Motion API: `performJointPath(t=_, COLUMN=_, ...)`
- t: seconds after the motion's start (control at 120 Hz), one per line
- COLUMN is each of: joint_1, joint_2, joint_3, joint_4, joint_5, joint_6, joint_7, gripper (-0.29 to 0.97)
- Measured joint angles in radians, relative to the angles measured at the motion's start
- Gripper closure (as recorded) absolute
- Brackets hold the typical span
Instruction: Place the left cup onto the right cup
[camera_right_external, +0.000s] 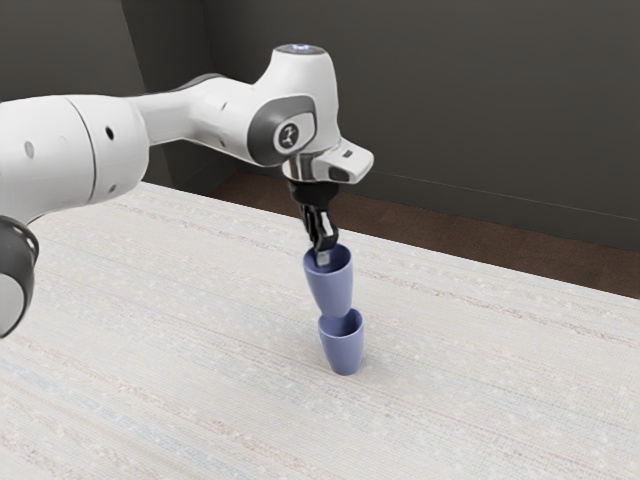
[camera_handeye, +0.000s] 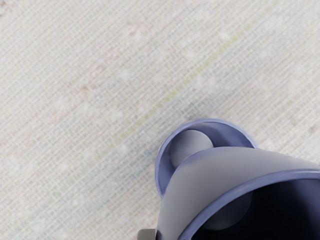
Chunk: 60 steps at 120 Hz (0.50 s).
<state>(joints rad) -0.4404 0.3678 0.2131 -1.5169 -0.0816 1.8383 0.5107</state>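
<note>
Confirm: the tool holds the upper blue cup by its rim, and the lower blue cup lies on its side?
No: the lower blue tapered cup stands upright, per the exterior view. The tool holds the upper blue tapered cup by its rim.

Upper cup (camera_right_external: 328, 285) and lower cup (camera_right_external: 342, 348) both look smooth, matt, plastic-like; the table (camera_right_external: 480, 380) is rough, woven like cloth; the arm (camera_right_external: 120, 135) shell gleams glossy white.
</note>
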Motion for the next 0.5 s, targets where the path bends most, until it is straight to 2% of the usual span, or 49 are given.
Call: performJointPath(t=0.5, joint_1=0.0, joint_2=0.024, joint_3=-0.01, joint_4=0.0, joint_5=-0.001, joint_6=0.008, joint_7=-0.001, gripper=0.79)
